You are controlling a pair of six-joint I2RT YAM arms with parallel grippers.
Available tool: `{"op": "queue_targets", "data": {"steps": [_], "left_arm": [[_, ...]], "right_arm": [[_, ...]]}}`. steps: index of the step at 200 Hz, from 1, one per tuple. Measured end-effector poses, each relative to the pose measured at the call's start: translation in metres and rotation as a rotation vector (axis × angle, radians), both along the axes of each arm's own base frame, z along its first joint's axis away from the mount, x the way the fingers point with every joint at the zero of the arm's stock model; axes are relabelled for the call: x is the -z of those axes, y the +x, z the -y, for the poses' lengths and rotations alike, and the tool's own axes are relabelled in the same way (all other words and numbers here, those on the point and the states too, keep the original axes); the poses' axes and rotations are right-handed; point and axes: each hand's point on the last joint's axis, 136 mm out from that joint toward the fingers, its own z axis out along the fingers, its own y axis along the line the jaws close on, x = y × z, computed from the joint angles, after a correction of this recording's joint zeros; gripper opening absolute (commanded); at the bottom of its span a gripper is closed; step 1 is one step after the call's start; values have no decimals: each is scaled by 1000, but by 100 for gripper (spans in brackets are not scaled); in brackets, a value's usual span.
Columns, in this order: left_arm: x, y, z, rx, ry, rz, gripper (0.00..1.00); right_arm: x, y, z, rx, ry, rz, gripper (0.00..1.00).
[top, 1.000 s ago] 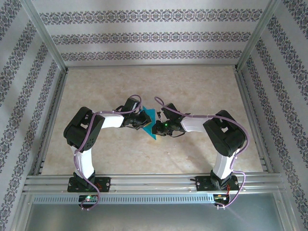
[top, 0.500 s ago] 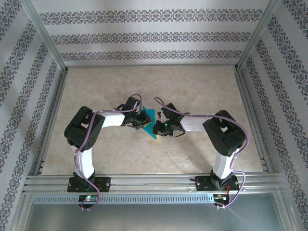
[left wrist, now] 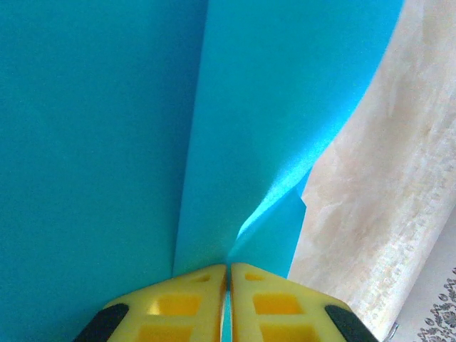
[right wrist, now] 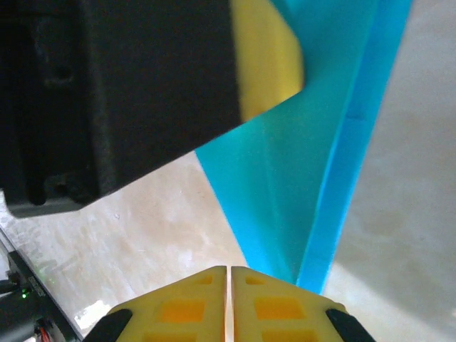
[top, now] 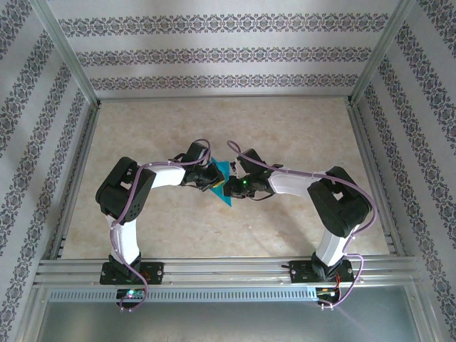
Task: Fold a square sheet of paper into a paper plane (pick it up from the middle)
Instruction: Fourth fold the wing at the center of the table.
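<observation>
The teal sheet of paper (top: 228, 199) rests between both arms on the middle of the table, folded along creases into a narrow shape with a point. In the left wrist view the paper (left wrist: 107, 142) takes up most of the picture. My left gripper (left wrist: 228, 267) is shut on its edge, and a thin teal strip shows between the yellow fingers. In the right wrist view the paper (right wrist: 299, 185) runs down to the right fingertip. My right gripper (right wrist: 229, 269) is shut with bare table showing through its slit. The left gripper's black body (right wrist: 121, 92) looms close above it.
The beige marble-look tabletop (top: 285, 128) lies all round the arms. Aluminium frame rails (top: 214, 267) run along the near edge and up both sides, and patterned walls enclose the cell. My left gripper (top: 216, 182) and right gripper (top: 229, 188) nearly touch.
The right arm's elbow has swung slightly out to the right and its wrist has edged a little left, closer to the paper. The left arm and the paper have held still.
</observation>
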Motion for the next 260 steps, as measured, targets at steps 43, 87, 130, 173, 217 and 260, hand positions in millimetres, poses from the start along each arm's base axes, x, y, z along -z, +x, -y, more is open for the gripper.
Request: {"op": "queue_targets", "data": {"steps": [43,87,130,173,217,260], "left_arm": [[0,0,0,-1,6,-11,12],[1,0,0,-16,6,-31,12],[1,1,1,-20,6,-37,12],[1,1,1,-20,6,-39,12],[2,1,1,-20,7,-40,12],[2,1,0,-20,10,-45,12]], "right_arm": [[10,-5,-2,-14,-22,-28,11],[22,-8,3,-10,-65,-58,11],[24,-7,7,2,-91,-57,11],[25,-7,8,4,-97,-57,11],[28,-7,8,5,-101,-62,11],[30,-7,9,6,-104,-66,10]]}}
